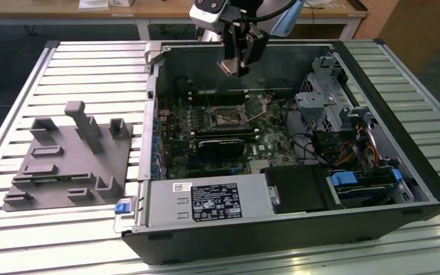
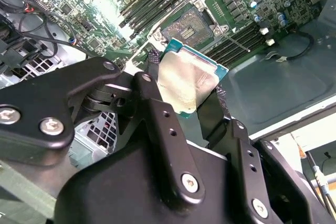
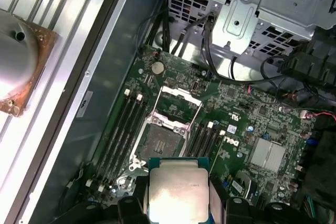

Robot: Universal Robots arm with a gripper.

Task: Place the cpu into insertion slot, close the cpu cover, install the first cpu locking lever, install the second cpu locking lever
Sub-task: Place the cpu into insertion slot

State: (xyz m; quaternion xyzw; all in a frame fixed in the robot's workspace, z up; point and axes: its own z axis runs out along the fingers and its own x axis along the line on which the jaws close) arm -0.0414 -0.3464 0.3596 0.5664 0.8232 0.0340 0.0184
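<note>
My gripper hangs above the open computer case, shut on the cpu, a flat square chip with a silver-tan top. Its black fingers clamp the chip's two opposite edges, and the chip hovers clear of the board. Below lies the insertion slot, a dark square socket with a metal rim, uncovered; it also shows in the second wrist view and in the exterior view. The cpu cover stands swung up beside the socket, with thin wire levers along its sides.
Long black memory slots flank the socket. A black graphics card lies just in front of it, a power supply nearer still. A metal drive cage and cables fill the exterior view's right. A grey fixture sits outside the case.
</note>
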